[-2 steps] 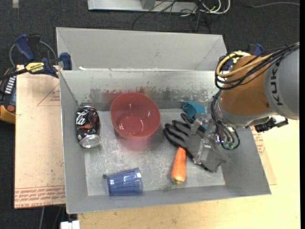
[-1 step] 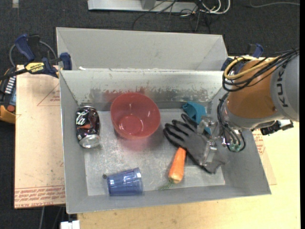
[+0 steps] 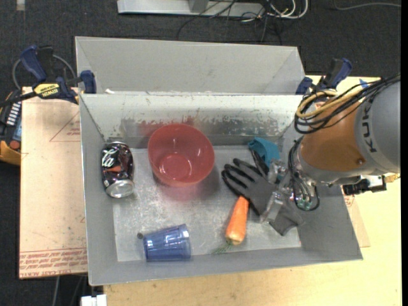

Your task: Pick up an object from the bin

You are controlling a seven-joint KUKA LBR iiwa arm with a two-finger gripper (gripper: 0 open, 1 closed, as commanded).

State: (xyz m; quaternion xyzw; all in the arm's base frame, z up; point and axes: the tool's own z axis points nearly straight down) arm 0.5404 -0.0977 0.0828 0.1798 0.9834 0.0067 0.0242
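In the grey bin (image 3: 191,228), claw (image 3: 285,195) hangs over black glove (image 3: 245,178) (right side).

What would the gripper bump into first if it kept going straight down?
Probably the black glove beside the carrot; the gripper hangs over its wrist end, though its height is unclear.

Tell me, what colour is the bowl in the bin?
The bowl is pinkish red, seen best in the camera view.
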